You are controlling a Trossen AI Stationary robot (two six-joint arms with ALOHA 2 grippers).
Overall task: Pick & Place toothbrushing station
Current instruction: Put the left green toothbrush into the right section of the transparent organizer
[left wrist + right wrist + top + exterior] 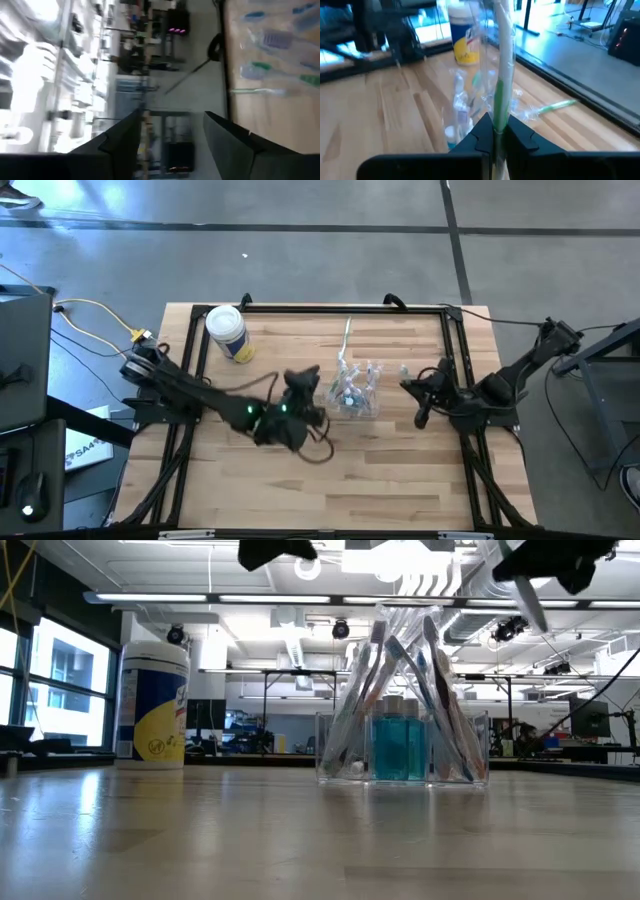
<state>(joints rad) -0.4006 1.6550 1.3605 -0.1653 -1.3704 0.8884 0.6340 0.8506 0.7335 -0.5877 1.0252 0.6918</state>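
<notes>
The toothbrushing station [357, 392] stands upright on the wooden surface [400, 470], near the middle and a little toward the far edge. It is a clear boxy holder, with several toothbrushes leaning outward from it and 2 small blue bottles [405, 748] inside. Because its walls are see-through, its contents mark its position better than its outline does.

The right pincer [496, 134] is clamped on a wrapped toothbrush [502, 75] with a white and green handle. It holds the brush near its lower end so the long body stands roughly upright; this looks like a grip meant for slotting the brush into the station with the others.

The left pincer [172, 137] has its fingers apart and holds nothing. It hovers just beside the station on the left side, tilted so its camera looks past the surface edge into the room, probably clear of the holder.

1 more toothbrush [347, 335] lies flat on the wood beyond the station. A white tub [229, 332] with a yellow label stands well apart at the far left corner, out of the way.
</notes>
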